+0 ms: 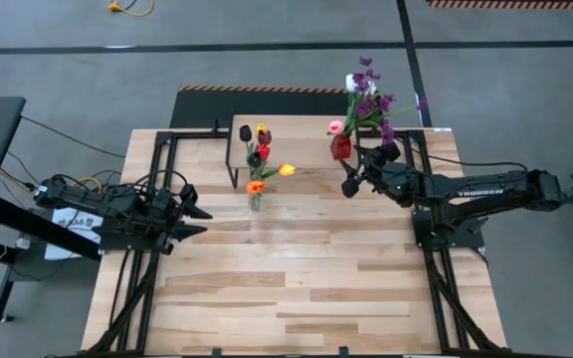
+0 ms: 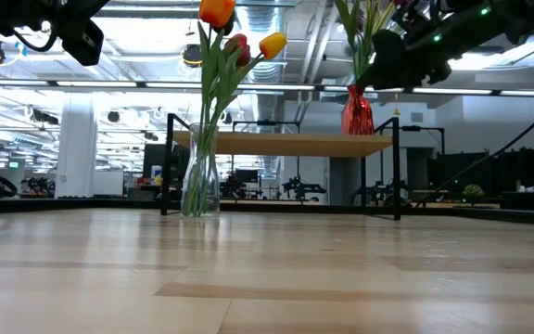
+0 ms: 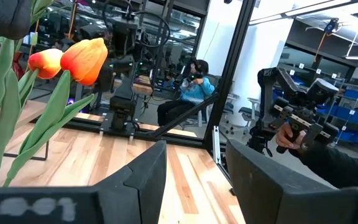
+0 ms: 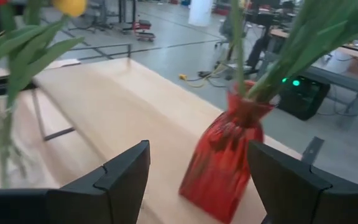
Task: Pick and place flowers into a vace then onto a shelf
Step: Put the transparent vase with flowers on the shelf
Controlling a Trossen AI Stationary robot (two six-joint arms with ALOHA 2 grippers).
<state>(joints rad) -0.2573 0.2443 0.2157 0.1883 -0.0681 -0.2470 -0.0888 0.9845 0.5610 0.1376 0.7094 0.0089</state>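
A clear glass vase [image 1: 255, 199] [image 2: 199, 181] stands on the table just in front of the shelf and holds red, orange, yellow and dark tulips [image 1: 260, 149] [image 3: 82, 57]. A red vase [image 1: 341, 147] [image 4: 221, 165] with a pink tulip and purple sprigs [image 1: 371, 94] stands on the light-wood shelf [image 2: 286, 144] near its right end. My right gripper [image 1: 349, 182] [image 4: 197, 152] is open and hovers on the near side of the red vase, fingers pointing at it without touching. My left gripper [image 1: 199, 220] [image 3: 194, 152] is open, to the left of the clear vase.
The shelf's thin black legs [image 1: 232, 154] stand close beside the clear vase. Black frame rails [image 1: 157, 159] run along both table sides. The near half of the tabletop [image 1: 296, 288] is bare wood. A seated person [image 3: 194, 87] shows in the room behind.
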